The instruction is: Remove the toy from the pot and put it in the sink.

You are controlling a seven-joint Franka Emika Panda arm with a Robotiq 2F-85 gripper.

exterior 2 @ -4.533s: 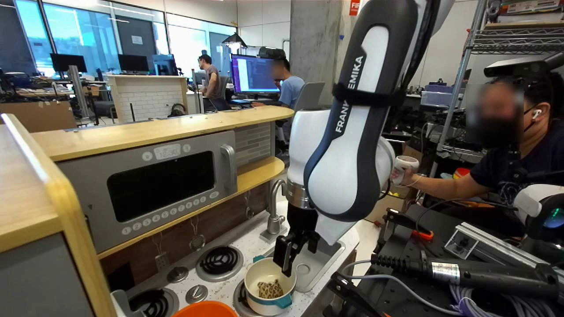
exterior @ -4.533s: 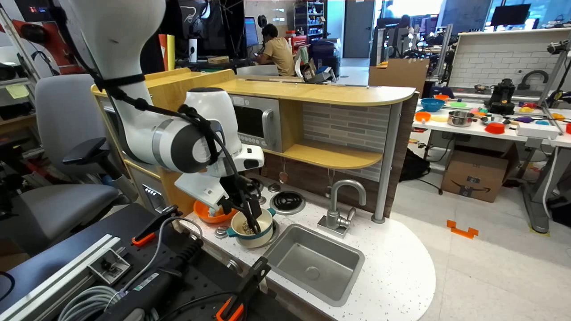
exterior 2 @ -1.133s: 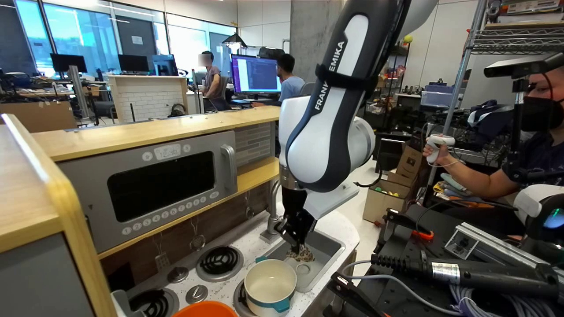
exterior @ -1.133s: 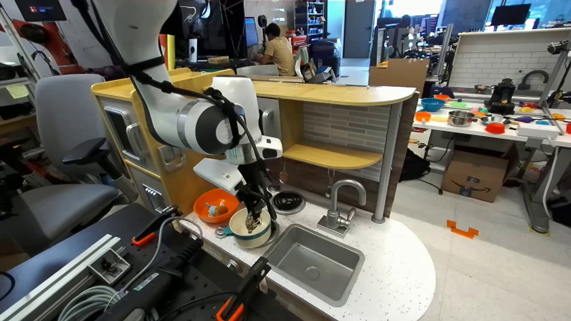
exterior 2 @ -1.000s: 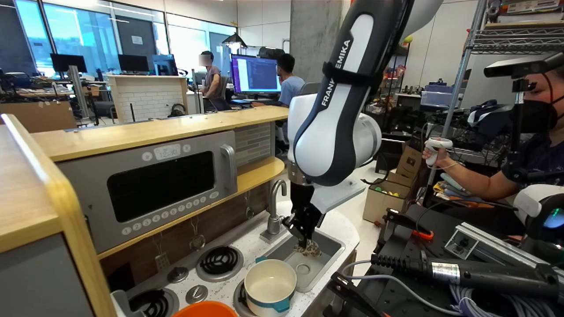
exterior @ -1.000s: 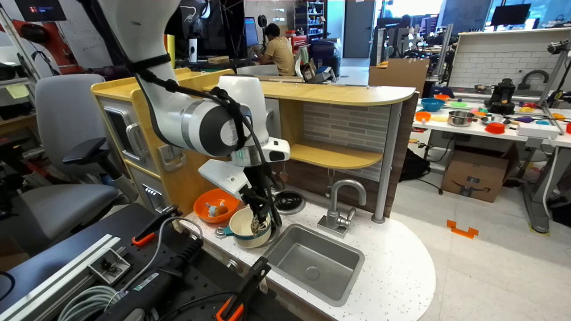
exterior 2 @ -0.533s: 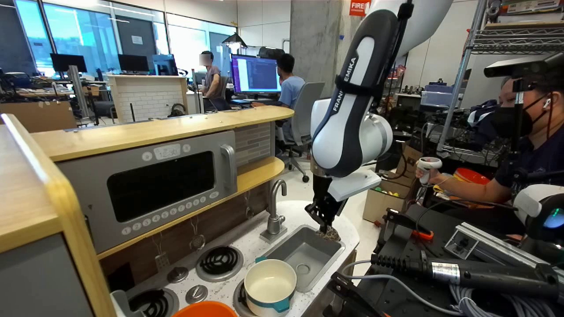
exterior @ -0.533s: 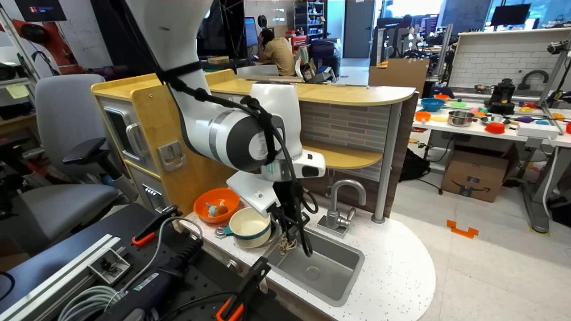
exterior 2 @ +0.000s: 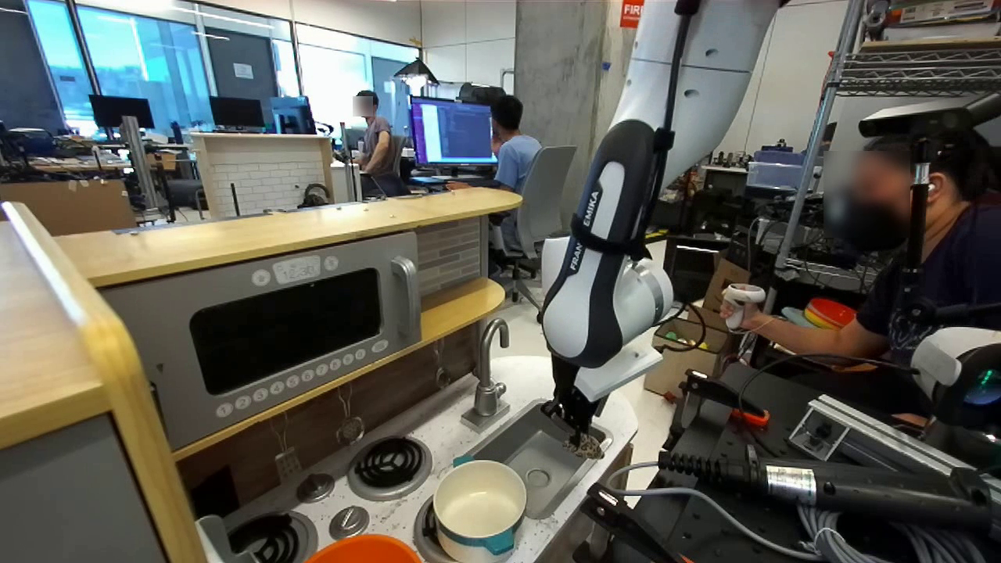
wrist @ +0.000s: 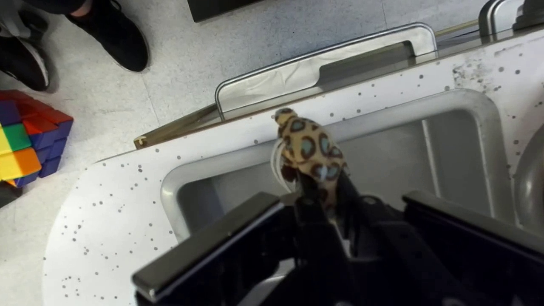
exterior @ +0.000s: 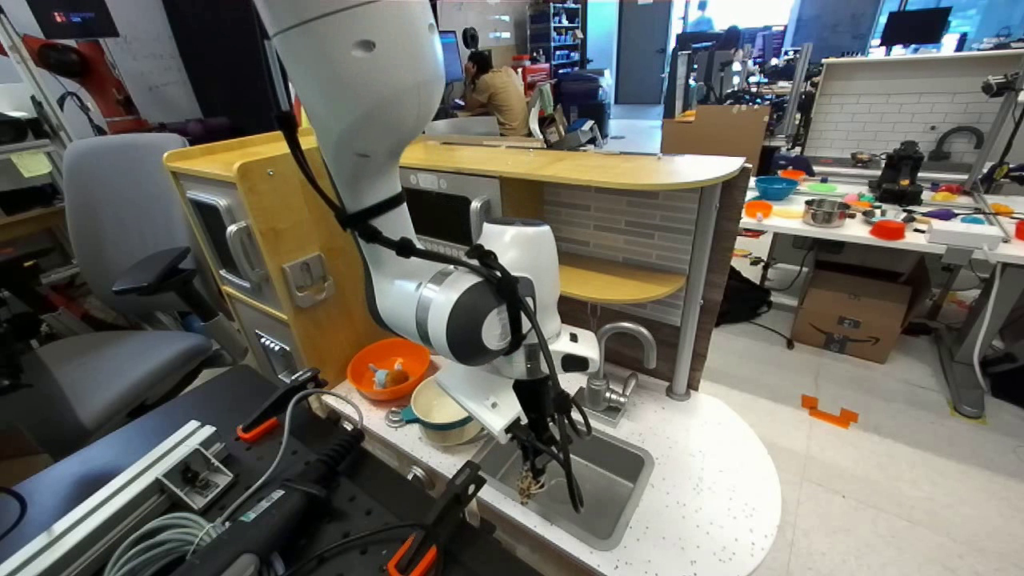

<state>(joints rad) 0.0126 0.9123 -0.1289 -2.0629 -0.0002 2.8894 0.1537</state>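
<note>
A small spotted toy point(wrist: 312, 144), tan with dark-ringed blue patches, is pinched in my gripper point(wrist: 325, 182), whose fingers press on it from both sides. Over the front part of the grey sink point(wrist: 395, 165), the toy overlaps the near rim in the wrist view. Both exterior views place the toy point(exterior: 530, 485) by the sink's front side, hanging under the fingers; whether it touches metal I cannot tell. The cream pot point(exterior 2: 478, 500) with teal handles stands on a burner beside the sink, with nothing inside it.
A curved grey faucet point(exterior 2: 493, 367) rises behind the sink. An orange bowl point(exterior: 388, 368) with small toys stands beyond the pot. The wooden shelf point(exterior: 624, 280) overhangs the back of the counter. A black clamp point(exterior: 448, 512) juts up near the counter's front edge.
Held in the gripper, the toy has left the pot and travelled across to the sink. Over the last half second the arm has come lower and toward the sink's front.
</note>
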